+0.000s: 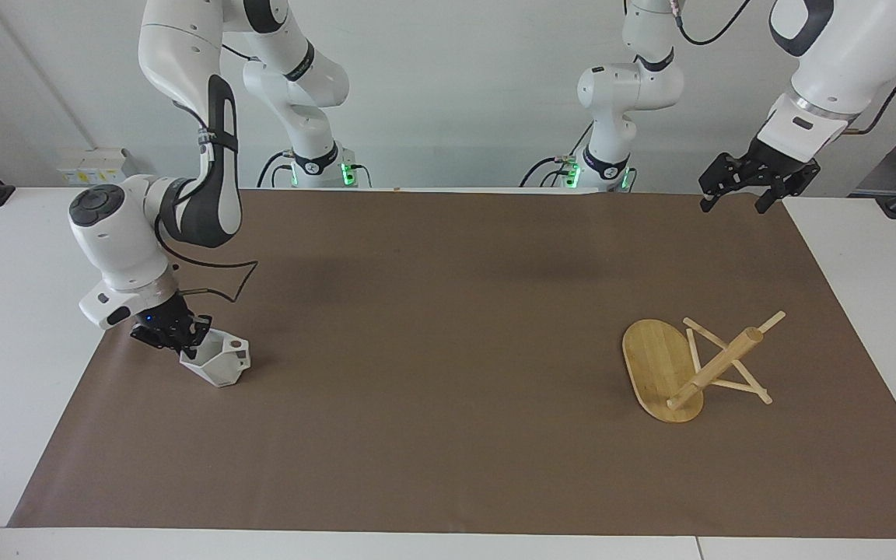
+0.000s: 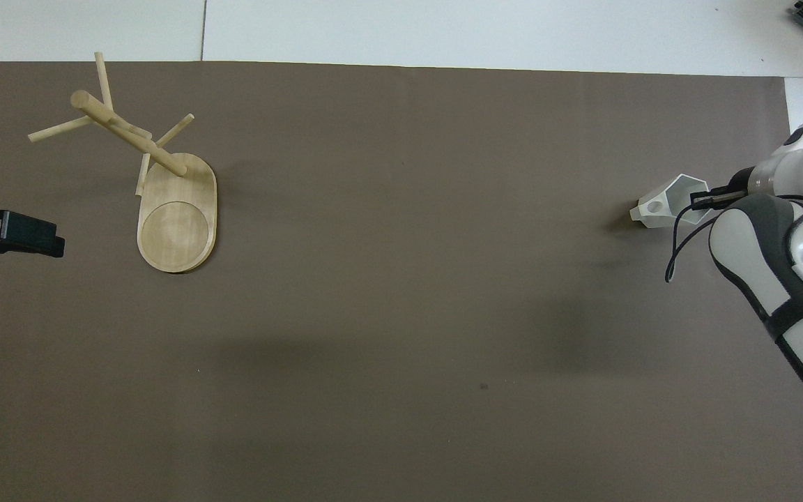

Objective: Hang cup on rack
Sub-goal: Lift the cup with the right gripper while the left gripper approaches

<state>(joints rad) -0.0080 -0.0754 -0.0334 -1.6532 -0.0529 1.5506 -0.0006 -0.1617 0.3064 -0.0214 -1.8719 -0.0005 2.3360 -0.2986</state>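
1. Facing view: the white faceted cup [image 1: 217, 364] sits at the right arm's end of the brown table mat [image 1: 448, 467], tipped over, its mouth turned up toward the wrist and its pierced handle pointing toward the middle of the table.
2. You will find the right gripper [image 1: 183, 339] at the cup's rim, on the side away from the handle; its fingers appear closed on the rim wall, one inside the mouth.
3. The cup looks just off the mat or barely resting on it; I cannot tell which.
4. The bamboo mug tree [image 1: 689, 365] stands well apart, toward the left arm's end, about as near to the robots as the cup; its post leans in the pictures and its thin pegs cross near the top.
5. The left gripper [image 1: 736, 194] waits, fingers spread, over the middle of its own end of the mat.
6. Judgement: the carry runs the length of the table. With the handle pointing away from the fingers, you should lead with the handle hole toward a peg.
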